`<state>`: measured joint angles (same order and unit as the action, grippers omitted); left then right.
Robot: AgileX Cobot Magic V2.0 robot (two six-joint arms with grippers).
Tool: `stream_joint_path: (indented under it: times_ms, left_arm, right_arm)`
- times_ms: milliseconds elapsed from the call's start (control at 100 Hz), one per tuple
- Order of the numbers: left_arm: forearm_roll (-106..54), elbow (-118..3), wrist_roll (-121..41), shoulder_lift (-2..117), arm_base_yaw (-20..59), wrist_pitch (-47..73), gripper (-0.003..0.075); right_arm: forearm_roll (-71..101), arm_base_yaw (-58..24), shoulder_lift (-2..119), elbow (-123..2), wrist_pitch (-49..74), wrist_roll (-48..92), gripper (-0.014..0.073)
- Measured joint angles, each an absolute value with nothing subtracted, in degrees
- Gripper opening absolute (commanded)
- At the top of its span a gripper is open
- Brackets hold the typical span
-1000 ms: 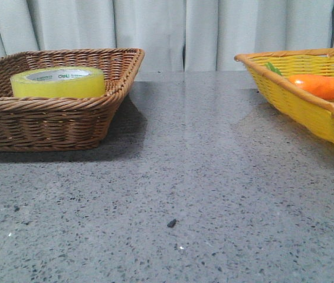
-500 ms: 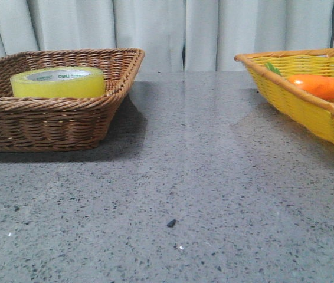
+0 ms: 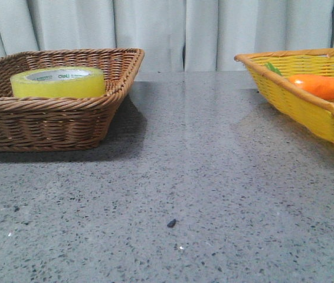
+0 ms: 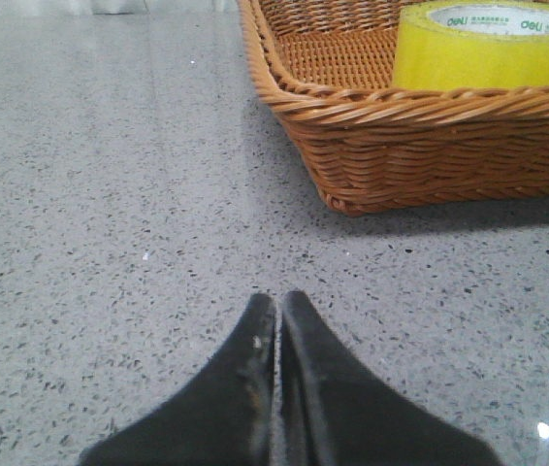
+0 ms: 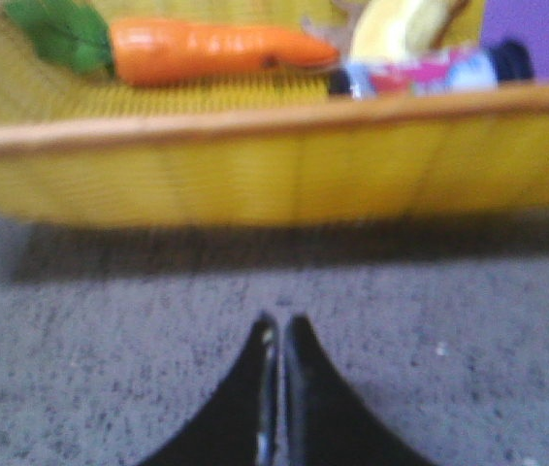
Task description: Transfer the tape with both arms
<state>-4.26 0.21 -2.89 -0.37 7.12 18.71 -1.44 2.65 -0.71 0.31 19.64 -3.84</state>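
My right gripper has come down since a second ago: both my left gripper (image 4: 276,303) and right gripper (image 5: 276,325) are low over the table (image 3: 202,177) with fingertips pressed together, holding nothing. Outward from my left fingers, the tape (image 4: 488,44) lies flat in the brown basket (image 4: 401,146) at two o'clock. Straight ahead at twelve o'clock from my right fingers sits the yellow basket (image 5: 255,165), holding a carrot (image 5: 211,49), plausibly the drop-off.

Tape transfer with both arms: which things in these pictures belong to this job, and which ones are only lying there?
Belong to the job:
- yellow tape roll, lying in the brown basket
- left claw, shut, over the table in front of that basket
- right claw, shut, in front of the yellow basket

Only lying there:
- carrot in the yellow basket
- small bottle beside it
- dark speck on the table
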Motion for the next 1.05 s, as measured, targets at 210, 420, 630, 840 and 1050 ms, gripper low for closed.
stream_joint_path:
  times_ms: [210, 420, 630, 840, 1050]
  left_arm:
    - [-4.28, 0.21, -2.89, -0.37, 7.12, 18.71, -0.0020]
    - [-4.28, 0.21, -2.89, -0.37, 7.12, 18.71, -0.0020]
    - [-4.28, 0.21, -2.89, -0.37, 7.12, 18.71, -0.0020]
    - [-4.28, 0.21, -2.89, -0.37, 7.12, 18.71, -0.0021]
    - [-4.28, 0.21, -2.89, -0.37, 7.12, 18.71, -0.0020]
  right_arm:
    - [0.57, 4.04, -0.71, 0.52, 16.18, -2.14, -0.0073]
    - [0.76, 4.37, -0.71, 0.52, 17.64, -1.91, -0.0073]
    - [0.96, 4.37, -0.71, 0.52, 18.85, -1.89, -0.0073]
    - [0.96, 4.37, -0.71, 0.52, 18.87, -1.79, -0.0073]
    - [0.96, 4.37, -0.71, 0.52, 18.87, -1.79, -0.0074]
